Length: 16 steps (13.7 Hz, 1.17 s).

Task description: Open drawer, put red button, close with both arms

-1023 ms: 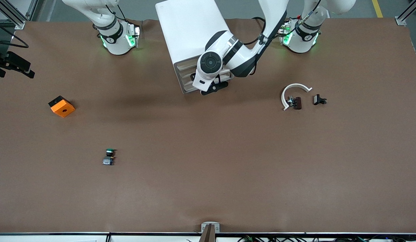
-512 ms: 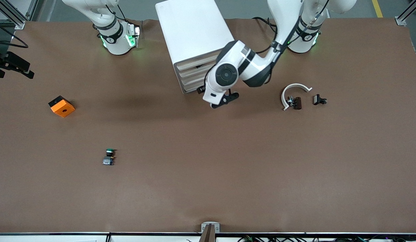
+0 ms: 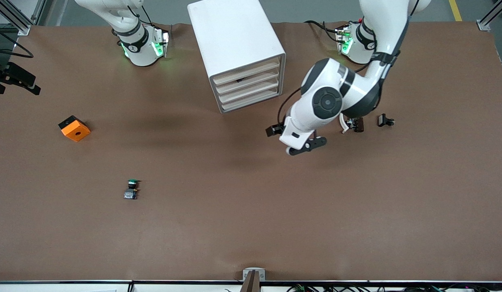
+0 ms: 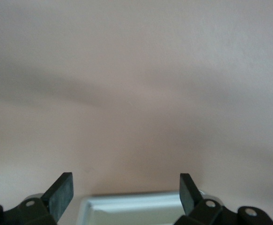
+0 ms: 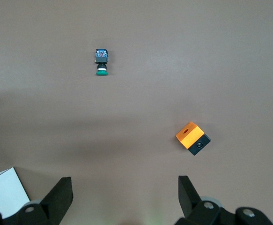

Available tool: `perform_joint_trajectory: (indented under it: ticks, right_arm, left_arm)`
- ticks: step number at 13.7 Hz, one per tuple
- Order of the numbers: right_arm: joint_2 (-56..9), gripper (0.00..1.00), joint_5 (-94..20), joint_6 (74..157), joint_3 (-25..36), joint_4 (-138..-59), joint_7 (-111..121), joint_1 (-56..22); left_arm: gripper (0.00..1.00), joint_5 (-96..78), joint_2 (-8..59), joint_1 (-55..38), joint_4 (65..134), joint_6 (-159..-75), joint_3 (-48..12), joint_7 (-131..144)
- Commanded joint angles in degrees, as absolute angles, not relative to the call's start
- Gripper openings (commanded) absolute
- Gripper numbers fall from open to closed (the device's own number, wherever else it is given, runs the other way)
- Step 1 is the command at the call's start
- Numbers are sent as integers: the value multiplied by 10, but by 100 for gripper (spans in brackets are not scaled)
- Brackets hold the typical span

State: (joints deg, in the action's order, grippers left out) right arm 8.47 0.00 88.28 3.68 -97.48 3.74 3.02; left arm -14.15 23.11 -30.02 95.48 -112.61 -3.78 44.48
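Orange block (image 3: 74, 128): you'll find this cube, with a round hole in its orange top face and a black side, on the table (image 3: 251, 227) toward the right arm's end.
Green button (image 3: 131, 189): the green-capped pushbutton lies on its side, nearer to the front camera than the orange block and well apart from it.
Right arm (image 3: 139, 44): in the front view you see its base and lower joints, and its pincer at the left edge; it waits.
Right pincer (image 5: 126, 187): released, its 2 fingers spread with nothing between them, hanging high over the table above the orange block and the green button.
Drawer cabinet (image 3: 234, 40): white, between the 2 arm bases, with 4 drawer fronts that all look pushed in.
Red button: you cannot make it out in any view, so you cannot tell where it is.
Left arm (image 3: 327, 101): it reaches out from its base and bends down over the table.
Left pincer (image 4: 126, 187): released and empty, fingers wide apart, over bare table between the cabinet's front and the small parts.
White curved piece (image 3: 342, 123): mostly hidden under the left arm.
Small black part (image 3: 385, 120): toward the left arm's end.
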Motion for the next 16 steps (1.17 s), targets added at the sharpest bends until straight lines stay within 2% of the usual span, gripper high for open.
perform_joint_trajectory:
  ticks: [1, 9, 16]
  right_arm:
    - [101, 100, 3, 884, 39, -991, 43, 29]
    - [101, 100, 3, 884, 33, -987, 43, 20]
    - [99, 100, 4, 867, 39, -973, 49, 23]
  left_arm:
    - [100, -120, 185, -264, 995, -1121, -44, 382]
    - [100, -43, 78, -196, 1114, -1121, -45, 219]
    - [100, -43, 17, -68, 1135, -1110, -47, 105]
